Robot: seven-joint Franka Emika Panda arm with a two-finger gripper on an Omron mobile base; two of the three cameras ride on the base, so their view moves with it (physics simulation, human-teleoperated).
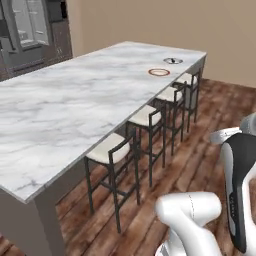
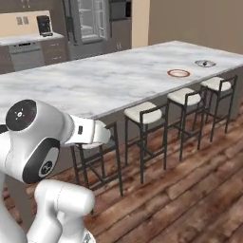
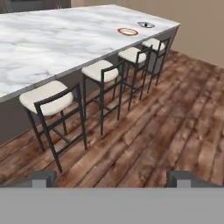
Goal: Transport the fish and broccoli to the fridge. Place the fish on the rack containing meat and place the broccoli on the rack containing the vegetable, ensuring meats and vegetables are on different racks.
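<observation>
Hand wide open, empty, angled down over floor beside stools

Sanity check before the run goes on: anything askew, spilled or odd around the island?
Nothing stands out. The marble island is tidy, four stools stand upright in a row along it, and a red-rimmed plate and a small dish sit flat near the far end.

marble island, four stools, wood floor
</observation>
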